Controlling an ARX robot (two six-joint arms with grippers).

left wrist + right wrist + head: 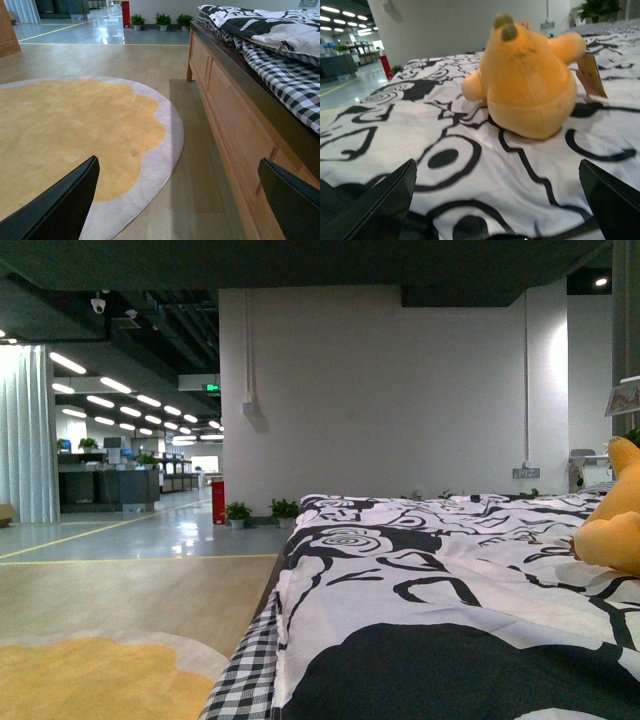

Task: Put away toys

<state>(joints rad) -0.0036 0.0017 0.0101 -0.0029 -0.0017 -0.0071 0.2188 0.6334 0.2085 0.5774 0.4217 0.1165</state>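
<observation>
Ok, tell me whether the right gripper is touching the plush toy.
Apart. The right wrist view shows the open right gripper short of the plush toy, with patterned bedspread visible between them.

left claw (177, 167): dark jaws spread wide apart, tips level with each other, gripping nothing | right claw (496, 167): dark jaws spread wide apart, tips level, gripping nothing | front view: neither arm in sight

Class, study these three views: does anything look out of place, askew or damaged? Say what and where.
The orange plush toy lies loose on the black-and-white bedspread, not yet put away. Nothing else looks spilled, torn or askew.
</observation>
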